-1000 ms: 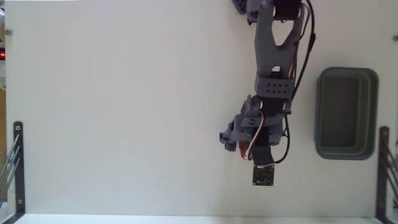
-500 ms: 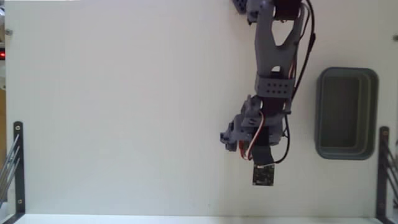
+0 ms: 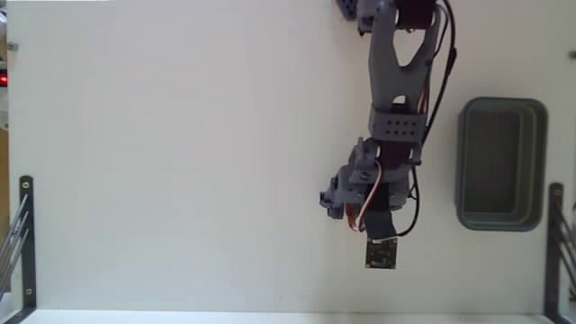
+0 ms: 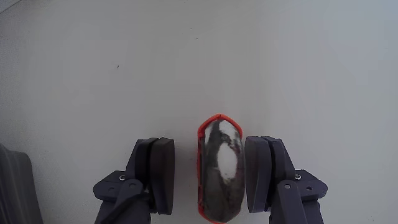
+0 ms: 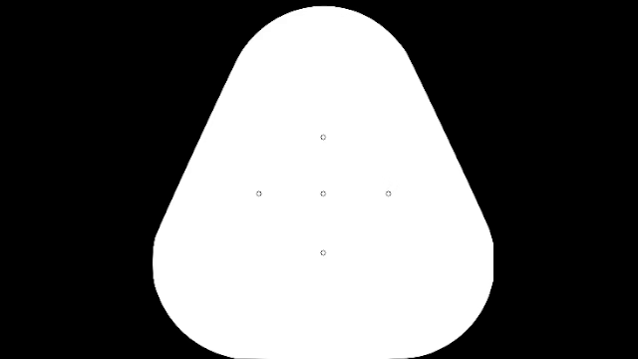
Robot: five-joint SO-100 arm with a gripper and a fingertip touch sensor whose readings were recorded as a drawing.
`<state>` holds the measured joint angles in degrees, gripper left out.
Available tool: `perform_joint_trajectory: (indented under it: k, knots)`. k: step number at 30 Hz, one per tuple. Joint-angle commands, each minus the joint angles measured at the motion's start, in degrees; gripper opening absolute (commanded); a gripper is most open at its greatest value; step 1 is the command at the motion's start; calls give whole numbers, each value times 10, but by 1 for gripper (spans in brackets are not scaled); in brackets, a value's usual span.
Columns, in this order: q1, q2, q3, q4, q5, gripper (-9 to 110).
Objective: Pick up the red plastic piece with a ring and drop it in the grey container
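In the wrist view the red plastic piece with a ring lies on the white table, oblong, with a red rim around a dark, shiny middle. My gripper is open and straddles it. The right finger sits close against the piece, and a gap separates the left finger from it. In the fixed view the arm reaches down the picture and hides the piece. The grey container stands to the right of the arm, with nothing visible inside.
Black metal brackets stand at the left edge and right edge of the fixed view. The table's front edge runs along the bottom. A dark grey shape shows at the wrist view's lower left corner.
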<state>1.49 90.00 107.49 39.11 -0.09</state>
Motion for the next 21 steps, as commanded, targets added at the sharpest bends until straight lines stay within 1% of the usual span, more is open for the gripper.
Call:
perform_joint_trajectory:
  k: [1,21]
  knots:
    - [6,15,-5,-2,1,66]
    - [6,15,-5,-2,1,61]
